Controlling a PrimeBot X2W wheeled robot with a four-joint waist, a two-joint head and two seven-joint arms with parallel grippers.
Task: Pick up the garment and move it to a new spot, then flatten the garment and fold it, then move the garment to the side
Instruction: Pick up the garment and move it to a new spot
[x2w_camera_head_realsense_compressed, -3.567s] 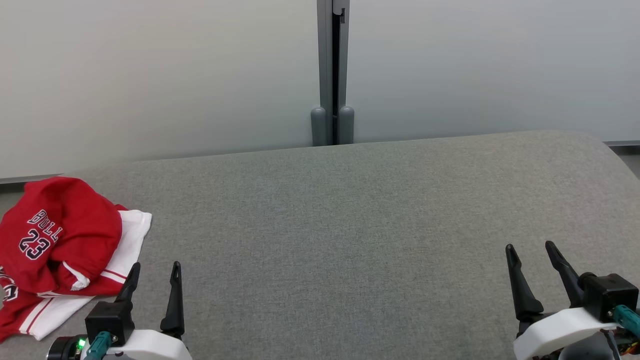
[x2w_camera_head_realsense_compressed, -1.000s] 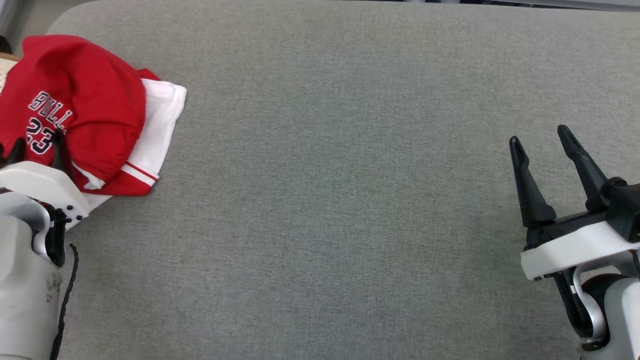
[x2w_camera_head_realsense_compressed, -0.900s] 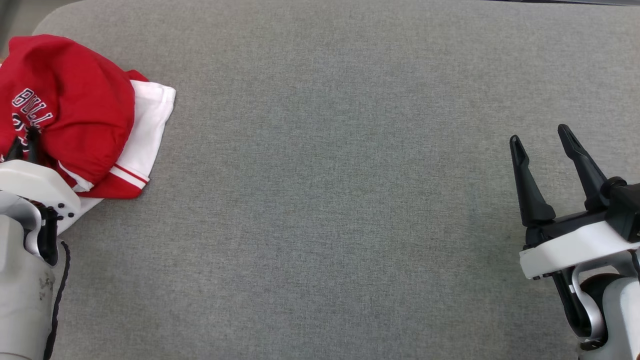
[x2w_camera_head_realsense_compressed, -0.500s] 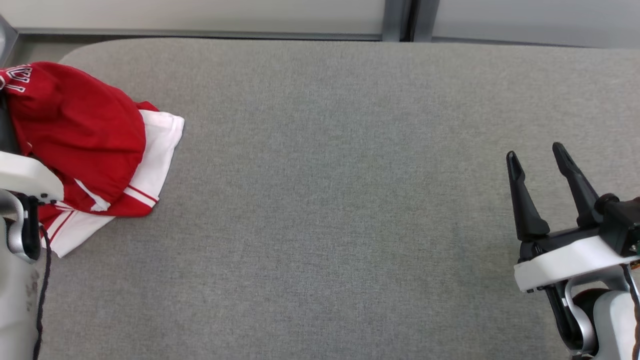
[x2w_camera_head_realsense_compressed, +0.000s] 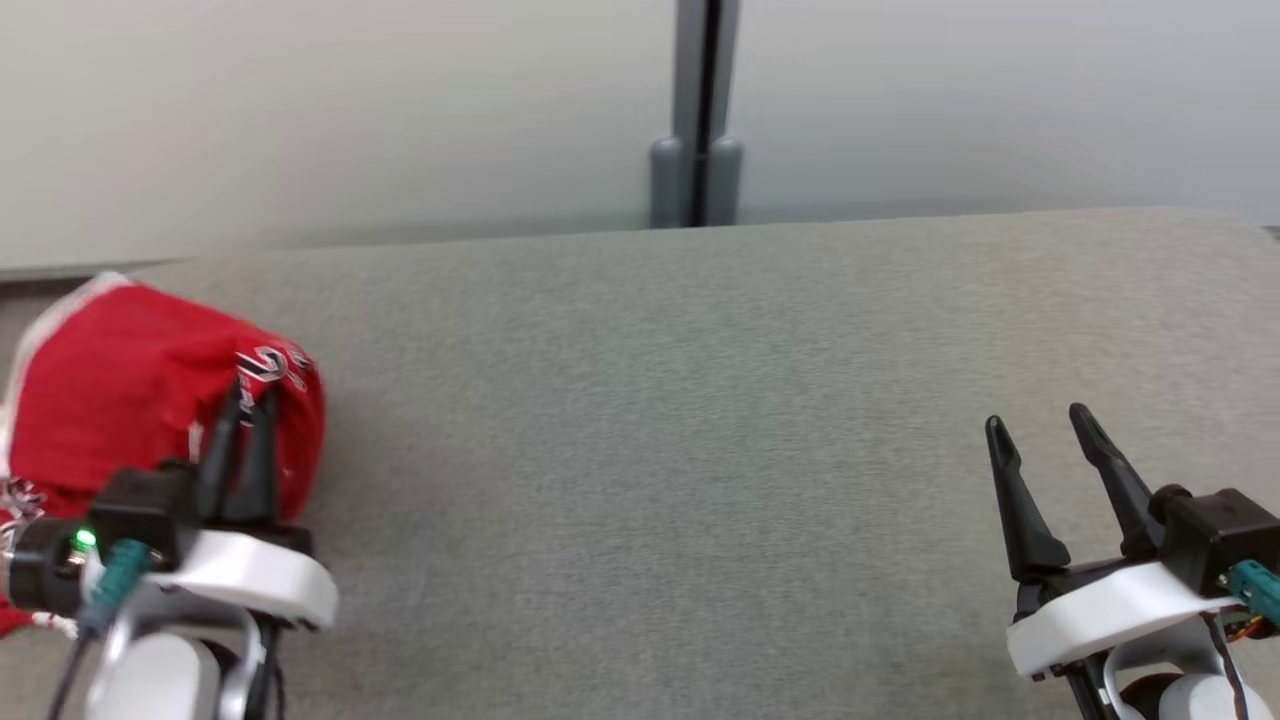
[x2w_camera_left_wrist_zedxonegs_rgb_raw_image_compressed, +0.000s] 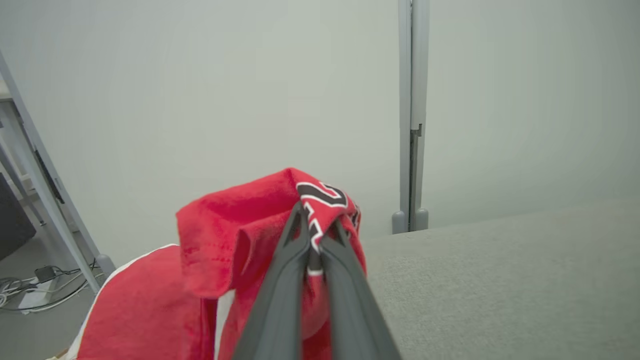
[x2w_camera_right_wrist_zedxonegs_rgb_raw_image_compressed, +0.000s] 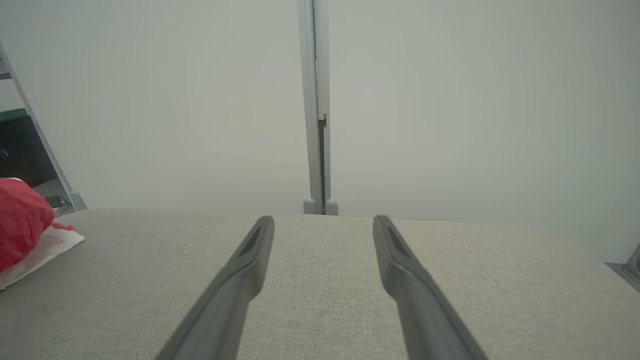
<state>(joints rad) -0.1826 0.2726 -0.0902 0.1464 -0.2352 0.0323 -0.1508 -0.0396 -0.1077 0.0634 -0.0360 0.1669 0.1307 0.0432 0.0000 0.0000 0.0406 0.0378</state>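
My left hand (x2w_camera_head_realsense_compressed: 250, 398) pinches a fold of the red jersey (x2w_camera_head_realsense_compressed: 110, 410); my right hand (x2w_camera_head_realsense_compressed: 1036, 418), spread, hovers well apart to the jersey's right.

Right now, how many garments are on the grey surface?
1: a red and white jersey at the left end of the grey surface, bunched, a fold pinched in the shut left gripper. The bunching could hide another piece.
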